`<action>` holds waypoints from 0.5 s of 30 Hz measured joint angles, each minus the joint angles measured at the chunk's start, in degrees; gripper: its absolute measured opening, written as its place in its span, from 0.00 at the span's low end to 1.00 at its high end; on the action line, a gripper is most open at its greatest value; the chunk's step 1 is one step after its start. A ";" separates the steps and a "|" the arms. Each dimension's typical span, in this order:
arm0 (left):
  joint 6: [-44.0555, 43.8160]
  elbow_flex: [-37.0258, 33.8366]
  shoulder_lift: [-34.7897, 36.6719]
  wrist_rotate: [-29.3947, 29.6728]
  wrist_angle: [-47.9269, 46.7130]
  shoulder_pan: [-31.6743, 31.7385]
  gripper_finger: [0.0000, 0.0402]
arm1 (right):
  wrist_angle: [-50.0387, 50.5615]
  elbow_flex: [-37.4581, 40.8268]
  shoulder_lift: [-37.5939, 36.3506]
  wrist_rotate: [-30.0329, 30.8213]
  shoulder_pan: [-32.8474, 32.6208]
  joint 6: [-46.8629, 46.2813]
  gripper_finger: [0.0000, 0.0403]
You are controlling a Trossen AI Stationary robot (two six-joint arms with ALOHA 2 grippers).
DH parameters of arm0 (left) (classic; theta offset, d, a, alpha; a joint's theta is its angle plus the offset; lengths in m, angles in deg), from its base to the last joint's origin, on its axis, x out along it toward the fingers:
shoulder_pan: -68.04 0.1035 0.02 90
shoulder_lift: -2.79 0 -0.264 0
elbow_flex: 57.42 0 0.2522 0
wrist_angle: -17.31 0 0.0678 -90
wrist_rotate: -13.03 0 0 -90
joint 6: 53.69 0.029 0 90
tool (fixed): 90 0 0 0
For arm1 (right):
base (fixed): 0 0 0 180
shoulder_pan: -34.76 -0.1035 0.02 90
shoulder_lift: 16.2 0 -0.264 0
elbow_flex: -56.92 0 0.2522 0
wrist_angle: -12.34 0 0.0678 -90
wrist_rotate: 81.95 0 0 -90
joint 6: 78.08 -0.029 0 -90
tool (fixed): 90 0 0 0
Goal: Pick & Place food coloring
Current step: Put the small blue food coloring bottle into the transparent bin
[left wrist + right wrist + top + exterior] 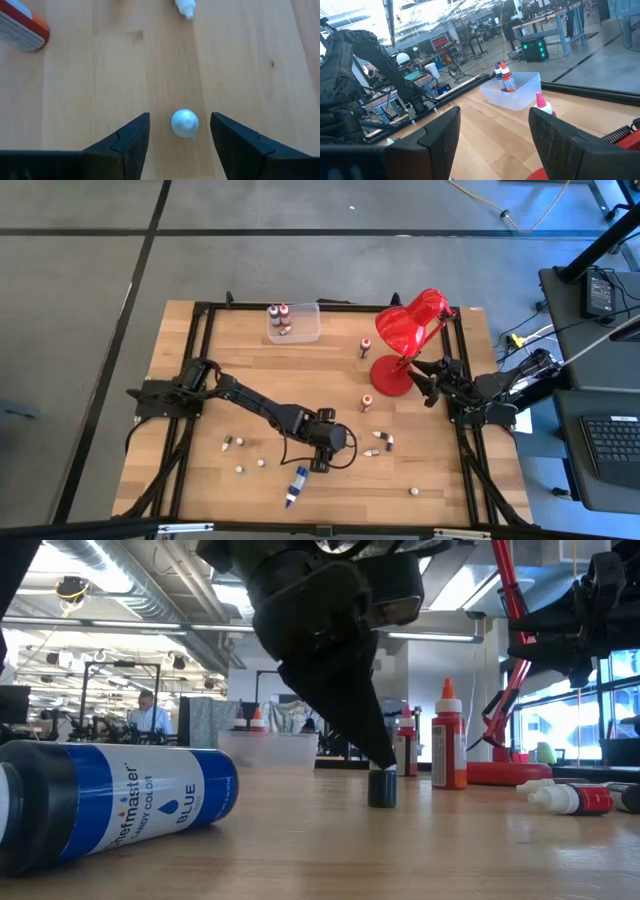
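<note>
A tiny food coloring bottle stands upright on the wooden table; its round white cap (184, 122) shows from above and its dark body (382, 788) shows in the low view. My left gripper (322, 462) slants down over it, open. One finger (131, 142) stands on each side of the cap with a gap, touching nothing. A longer blue bottle (297, 485) lies on its side near the front edge. My right gripper (492, 145) waits open at the table's right side, beside the red lamp.
Small bottles (240, 470) lie scattered on the table (200, 410): some left of my left gripper, three to its right (378, 446), one near the front right (412, 492). A clear box (293, 322) with bottles stands at the far edge. The red lamp (405, 340) stands at the far right.
</note>
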State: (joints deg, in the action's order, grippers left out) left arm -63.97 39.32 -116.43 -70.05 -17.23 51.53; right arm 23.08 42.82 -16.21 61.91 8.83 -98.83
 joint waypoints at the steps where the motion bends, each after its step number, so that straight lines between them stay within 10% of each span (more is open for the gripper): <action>1: 0.00 0.00 0.00 -0.02 -0.07 0.00 0.50 | 0.00 0.00 0.00 0.00 0.00 0.05 0.59; 15: 0.54 0.00 -0.39 -1.56 -0.38 0.07 0.34 | 0.00 0.00 0.00 0.02 0.00 0.25 0.59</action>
State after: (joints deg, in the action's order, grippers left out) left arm -63.44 39.32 -116.82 -71.61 -17.61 51.59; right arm 23.08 42.82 -16.21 61.94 8.83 -98.59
